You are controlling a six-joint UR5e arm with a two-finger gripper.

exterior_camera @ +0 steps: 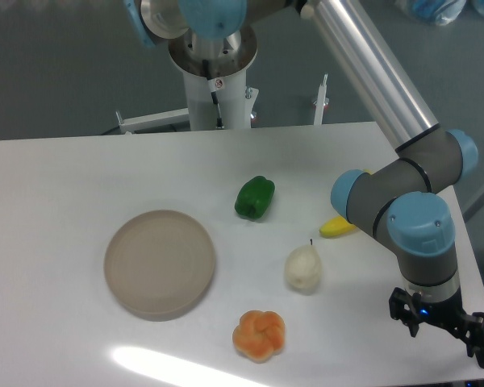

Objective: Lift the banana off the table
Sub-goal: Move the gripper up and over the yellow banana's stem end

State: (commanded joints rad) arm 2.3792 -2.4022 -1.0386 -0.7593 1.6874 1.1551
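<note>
From my remote station I see the two-finger black gripper [440, 322] at the near right corner of the large flat white table [81, 177]. Its dark fingers point down and somewhat apart, and nothing is between them, so I read the hand as spread and empty. The view is small there, so I cannot say if the fingertips touch the table surface.

The small curved bright yellow banana [337, 227] lies on the table, farther from me than the gripper and to its left. Only one end of it shows; the rest is hidden behind the grey and blue elbow joint of the arm [387, 197]. It is well apart from the gripper.

Left of the gripper, nearer than the banana, the whitish pear with a thin dark stem [303, 268] stands on the table, just beside the visible banana end but not touching it. Farther left and toward me is the orange lobed pumpkin-like fruit [259, 335]. Beyond the pear, away from the gripper, lies a glossy green bell pepper [254, 197]. Far to the left of the hand sits the round beige plate [160, 264], with nothing on it.
</note>
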